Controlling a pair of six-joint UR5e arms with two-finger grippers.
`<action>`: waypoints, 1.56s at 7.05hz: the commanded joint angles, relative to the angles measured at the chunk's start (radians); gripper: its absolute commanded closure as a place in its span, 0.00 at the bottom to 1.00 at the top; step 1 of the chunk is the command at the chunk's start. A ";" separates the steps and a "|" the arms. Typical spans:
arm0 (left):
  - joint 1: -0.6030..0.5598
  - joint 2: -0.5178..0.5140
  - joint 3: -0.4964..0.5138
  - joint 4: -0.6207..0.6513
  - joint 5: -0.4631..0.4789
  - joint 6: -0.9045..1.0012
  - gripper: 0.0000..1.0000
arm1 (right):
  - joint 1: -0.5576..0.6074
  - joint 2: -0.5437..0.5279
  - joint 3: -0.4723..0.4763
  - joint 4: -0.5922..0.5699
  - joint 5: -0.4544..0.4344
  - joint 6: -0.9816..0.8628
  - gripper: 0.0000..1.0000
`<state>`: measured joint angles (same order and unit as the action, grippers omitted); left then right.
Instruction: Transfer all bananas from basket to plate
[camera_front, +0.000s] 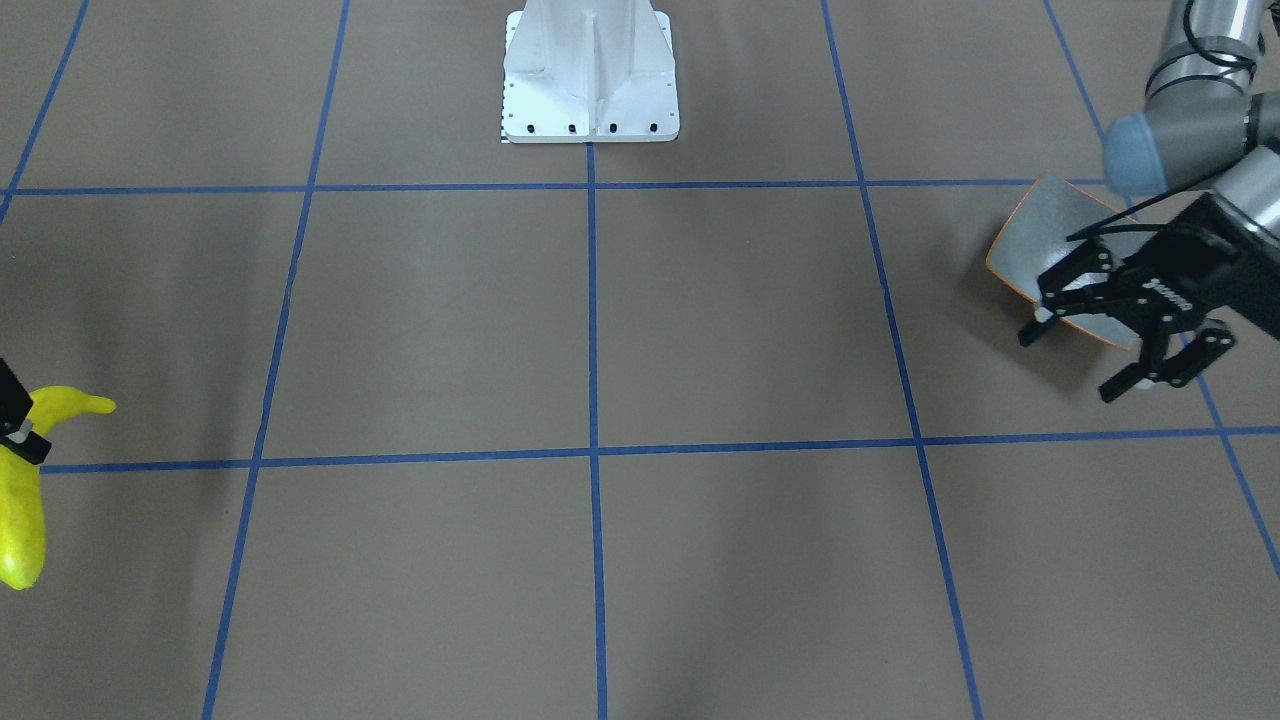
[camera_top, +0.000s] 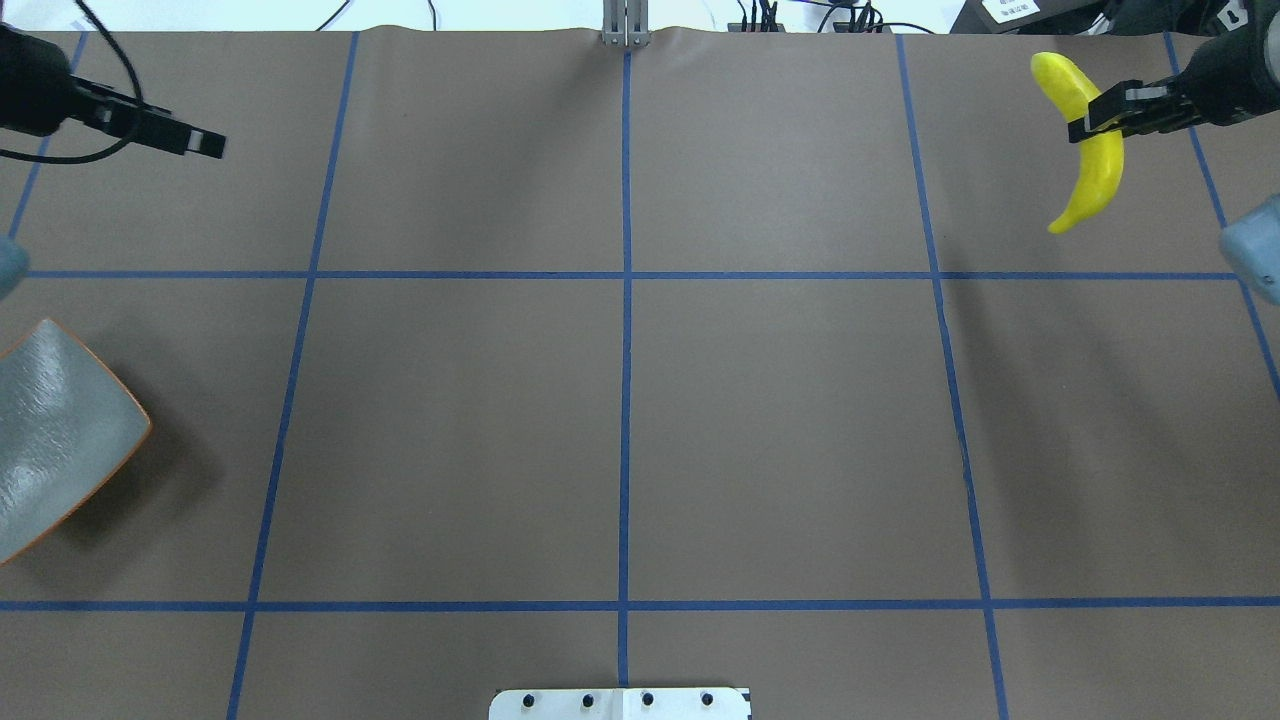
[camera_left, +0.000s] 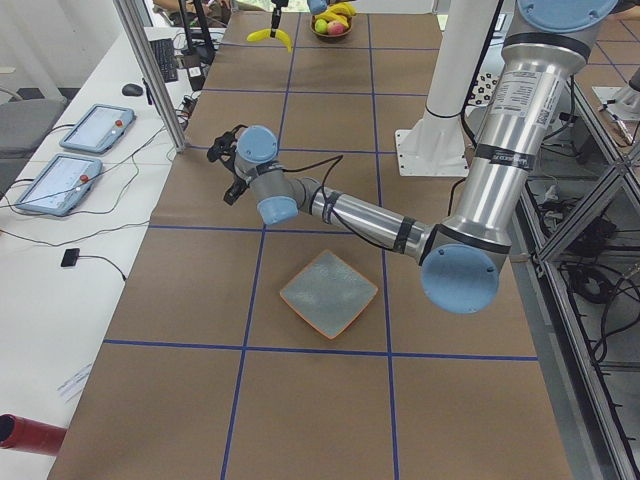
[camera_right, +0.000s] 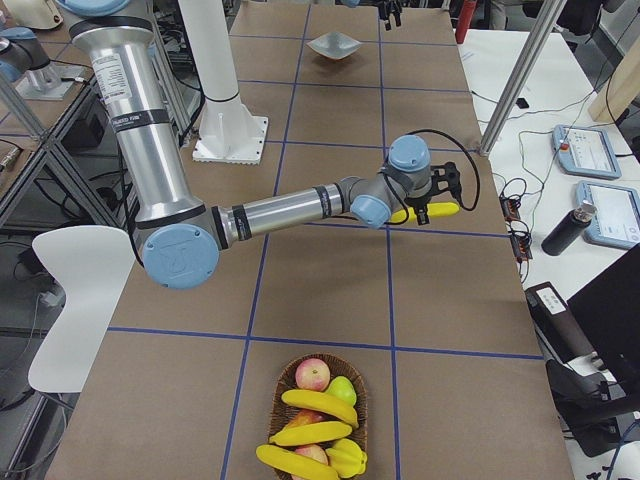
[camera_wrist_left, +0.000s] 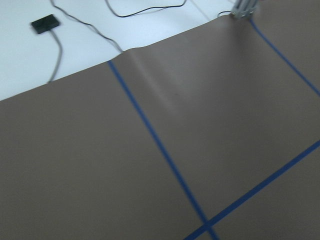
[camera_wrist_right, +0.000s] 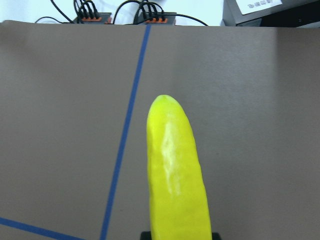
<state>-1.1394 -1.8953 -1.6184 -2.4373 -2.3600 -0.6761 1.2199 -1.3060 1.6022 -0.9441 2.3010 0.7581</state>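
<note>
Yellow banana (camera_top: 1090, 150) pinched in right gripper (camera_top: 1085, 122) jaws, raised for carry; your plate (camera_top: 60, 430) waits at surface's left edge; left gripper (camera_front: 1075, 362) jaws spread, empty.

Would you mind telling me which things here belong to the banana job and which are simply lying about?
Part of the job:
- held banana, clamped in the right gripper
- three bananas in the basket
- plate, empty

Just lying about:
- red apple in the basket
- tablets on the side bench
- red cylinder
</note>
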 joint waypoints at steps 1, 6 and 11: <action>0.122 -0.135 -0.008 -0.046 0.001 -0.280 0.00 | -0.101 0.005 0.117 0.004 -0.098 0.149 1.00; 0.275 -0.318 -0.024 -0.046 0.175 -0.667 0.00 | -0.368 0.106 0.292 0.019 -0.340 0.529 1.00; 0.357 -0.366 -0.034 -0.084 0.339 -1.030 0.00 | -0.692 0.197 0.377 0.018 -0.794 0.530 1.00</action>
<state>-0.8079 -2.2636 -1.6535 -2.5090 -2.0551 -1.6706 0.5918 -1.1256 1.9609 -0.9254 1.5905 1.2882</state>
